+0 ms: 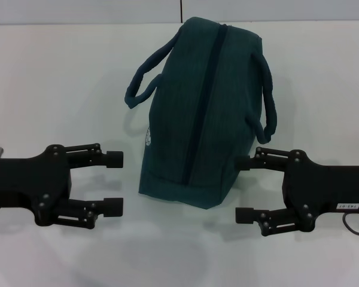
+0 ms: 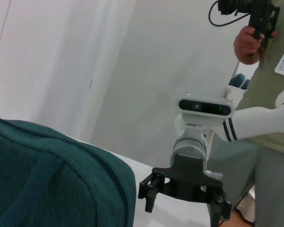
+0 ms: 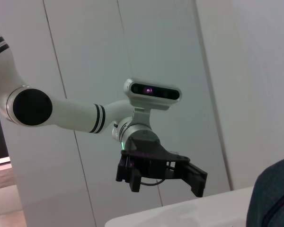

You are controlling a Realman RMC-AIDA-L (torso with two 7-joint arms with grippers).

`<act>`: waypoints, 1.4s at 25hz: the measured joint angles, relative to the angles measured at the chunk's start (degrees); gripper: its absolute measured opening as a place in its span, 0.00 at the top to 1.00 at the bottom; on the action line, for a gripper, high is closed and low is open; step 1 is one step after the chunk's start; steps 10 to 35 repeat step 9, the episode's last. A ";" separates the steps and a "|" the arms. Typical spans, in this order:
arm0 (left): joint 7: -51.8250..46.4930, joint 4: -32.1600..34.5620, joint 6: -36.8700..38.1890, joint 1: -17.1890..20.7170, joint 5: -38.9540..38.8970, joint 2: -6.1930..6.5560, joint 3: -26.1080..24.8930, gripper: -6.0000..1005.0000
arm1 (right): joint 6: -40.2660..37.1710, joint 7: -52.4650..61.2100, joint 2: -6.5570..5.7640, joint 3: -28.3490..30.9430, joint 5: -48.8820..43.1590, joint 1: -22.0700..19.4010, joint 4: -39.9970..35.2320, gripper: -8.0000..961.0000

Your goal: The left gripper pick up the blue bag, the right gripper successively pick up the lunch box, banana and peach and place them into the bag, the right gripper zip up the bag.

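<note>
Bag (image 1: 197,113) zipped, logo unreadable, claws open

Robot test room or lab, not a home. Bare white tabletop (image 1: 60,78) serves as work surface, backed by plain pale wall panels (image 3: 156,52) with thin vertical seams. Person in olive-green shirt (image 2: 270,90) stands beside table, white badge on chest, one hand raised gripping black handheld camera rig (image 2: 248,9) with cable. White jointed robot arm (image 3: 71,116) carries grey camera bar above its wrist.
</note>
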 joint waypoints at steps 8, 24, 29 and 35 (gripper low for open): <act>-0.01 -0.05 0.02 0.00 0.00 -0.31 -0.02 0.12 | -0.16 -0.01 0.00 0.08 0.00 -0.18 0.00 0.10; -0.01 -0.05 0.02 0.00 0.00 -0.33 -0.02 0.12 | -0.09 -0.01 0.00 0.12 0.00 -0.26 0.00 0.10; -0.01 -0.05 0.02 0.00 0.00 -0.33 -0.02 0.12 | -0.09 -0.01 0.00 0.12 0.00 -0.26 0.00 0.10; -0.01 -0.05 0.02 0.00 0.00 -0.33 -0.02 0.12 | -0.09 -0.01 0.00 0.12 0.00 -0.26 0.00 0.10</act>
